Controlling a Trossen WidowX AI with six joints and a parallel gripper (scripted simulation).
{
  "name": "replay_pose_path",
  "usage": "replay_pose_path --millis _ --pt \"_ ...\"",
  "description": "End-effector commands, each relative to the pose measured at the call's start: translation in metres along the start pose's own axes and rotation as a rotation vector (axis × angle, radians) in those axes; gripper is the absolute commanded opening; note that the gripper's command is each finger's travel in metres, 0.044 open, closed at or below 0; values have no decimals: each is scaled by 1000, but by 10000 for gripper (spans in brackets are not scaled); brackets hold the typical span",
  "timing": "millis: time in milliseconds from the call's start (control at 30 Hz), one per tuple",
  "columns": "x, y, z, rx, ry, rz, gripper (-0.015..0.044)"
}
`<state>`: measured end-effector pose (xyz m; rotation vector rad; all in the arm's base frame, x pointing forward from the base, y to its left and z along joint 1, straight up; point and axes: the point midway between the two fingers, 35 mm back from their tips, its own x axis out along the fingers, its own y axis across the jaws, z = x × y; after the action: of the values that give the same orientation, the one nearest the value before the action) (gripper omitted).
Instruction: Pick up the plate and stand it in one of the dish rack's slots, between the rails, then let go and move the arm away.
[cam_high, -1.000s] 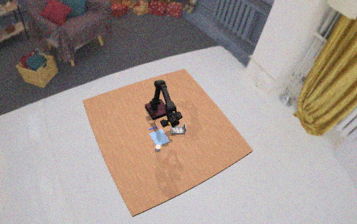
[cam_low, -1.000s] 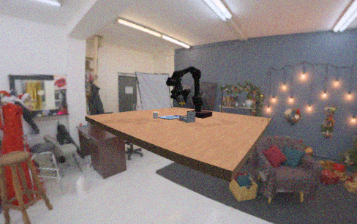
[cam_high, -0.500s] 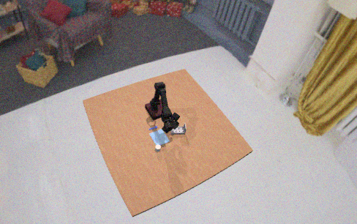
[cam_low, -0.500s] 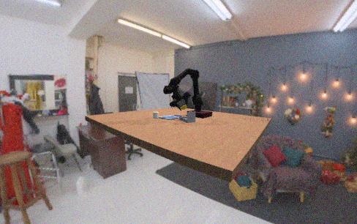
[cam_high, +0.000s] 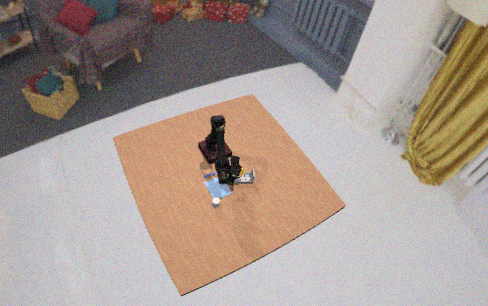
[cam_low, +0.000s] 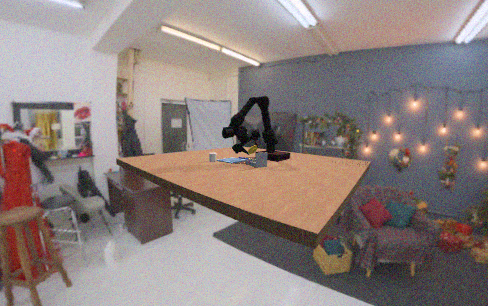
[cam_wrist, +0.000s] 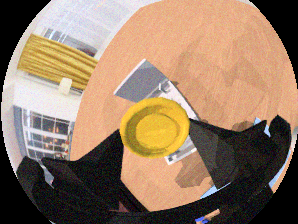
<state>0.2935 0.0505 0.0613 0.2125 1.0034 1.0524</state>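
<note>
The yellow plate (cam_high: 241, 172) (cam_low: 252, 149) (cam_wrist: 155, 127) is up off the table (cam_high: 280, 215) (cam_low: 250, 187) (cam_wrist: 220, 30), held in the gripper (cam_high: 238, 172) (cam_low: 249, 149) (cam_wrist: 154, 128). The two black fingers are shut on the plate, one on each side of it. The plate leans to one side. It is not in a slot of the dish rack (cam_high: 253, 175) (cam_low: 261, 159) (cam_wrist: 140, 82) with its rails.

The rack is right by the plate, with a flat grey end that stands up tall. From the wrist, the plate hides part of the rack. I cannot tell if the plate and the rack touch.

Near the rack, a light blue square (cam_high: 217, 188) (cam_low: 231, 160) (cam_wrist: 214, 191) lies flat on the table. A little white cup-like thing (cam_high: 216, 202) (cam_low: 212, 157) stands just beside the square. Some tiny blue things (cam_high: 209, 175) are close to the square too, but they are too small to name.

The black arm bends up high and then down, and it stands on a dark red base (cam_high: 202, 145) (cam_low: 285, 156). Past the table there is a big soft chair (cam_high: 117, 47) (cam_low: 395, 245) with red and green pillows
</note>
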Motion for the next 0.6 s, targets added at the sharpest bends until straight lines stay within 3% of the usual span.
replay_pose_path --millis 0,567 --pt "3 -1 -4 -88 -81 41 0" --pt "1 1 -17 -480 -467 67 0"
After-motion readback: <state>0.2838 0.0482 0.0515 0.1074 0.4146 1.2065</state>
